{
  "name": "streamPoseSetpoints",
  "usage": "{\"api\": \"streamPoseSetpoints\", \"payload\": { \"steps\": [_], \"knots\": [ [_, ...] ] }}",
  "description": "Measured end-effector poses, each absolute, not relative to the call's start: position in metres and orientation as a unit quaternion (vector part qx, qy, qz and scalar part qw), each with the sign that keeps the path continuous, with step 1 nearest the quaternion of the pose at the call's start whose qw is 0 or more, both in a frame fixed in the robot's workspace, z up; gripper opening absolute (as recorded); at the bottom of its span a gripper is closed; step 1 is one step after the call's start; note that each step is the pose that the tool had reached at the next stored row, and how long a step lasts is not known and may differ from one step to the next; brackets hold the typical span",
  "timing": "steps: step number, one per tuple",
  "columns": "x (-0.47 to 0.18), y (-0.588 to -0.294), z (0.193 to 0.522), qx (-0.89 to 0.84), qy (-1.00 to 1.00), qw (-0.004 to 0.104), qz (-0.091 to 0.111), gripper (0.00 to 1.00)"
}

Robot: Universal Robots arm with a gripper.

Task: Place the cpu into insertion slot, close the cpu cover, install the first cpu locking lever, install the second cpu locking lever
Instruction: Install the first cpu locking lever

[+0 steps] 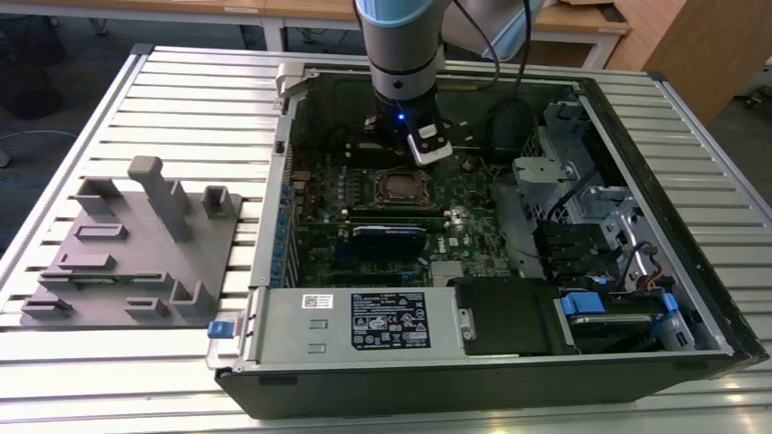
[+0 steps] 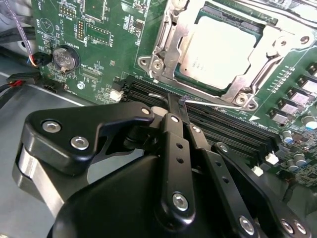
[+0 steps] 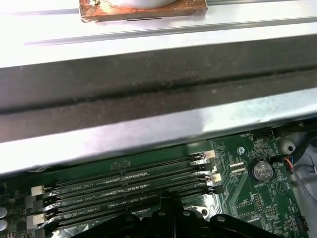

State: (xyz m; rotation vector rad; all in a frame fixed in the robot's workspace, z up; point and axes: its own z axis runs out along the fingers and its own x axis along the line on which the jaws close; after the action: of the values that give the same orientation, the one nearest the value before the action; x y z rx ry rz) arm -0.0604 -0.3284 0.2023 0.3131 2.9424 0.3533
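In the second wrist view the cpu (image 2: 218, 49) sits in the insertion slot (image 1: 376, 186), and the cpu cover (image 2: 166, 47) lies flat around the cpu, so the socket itself is mostly hidden. Just beside the cpu, over the memory slots (image 2: 223, 131), the gripper (image 2: 174, 101) has its jaws drawn close together at a thin wire lever (image 2: 218, 105). Whether they pinch it or only touch it, I cannot tell.

Exterior view looks down; both wrist views hug the motherboard (image 2: 99, 49) (image 3: 257, 198).
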Motion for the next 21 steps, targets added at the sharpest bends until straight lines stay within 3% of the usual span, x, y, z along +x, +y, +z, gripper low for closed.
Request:
{"api": "streamPoseSetpoints", "payload": {
  "steps": [9,21],
  "knots": [
    [-0.0709,-0.3280,0.2020,0.110,0.983,0.092,0.117,0.10],
    [-0.0713,-0.3278,0.2010,0.116,0.983,0.095,0.111,0.10]
  ]
}}
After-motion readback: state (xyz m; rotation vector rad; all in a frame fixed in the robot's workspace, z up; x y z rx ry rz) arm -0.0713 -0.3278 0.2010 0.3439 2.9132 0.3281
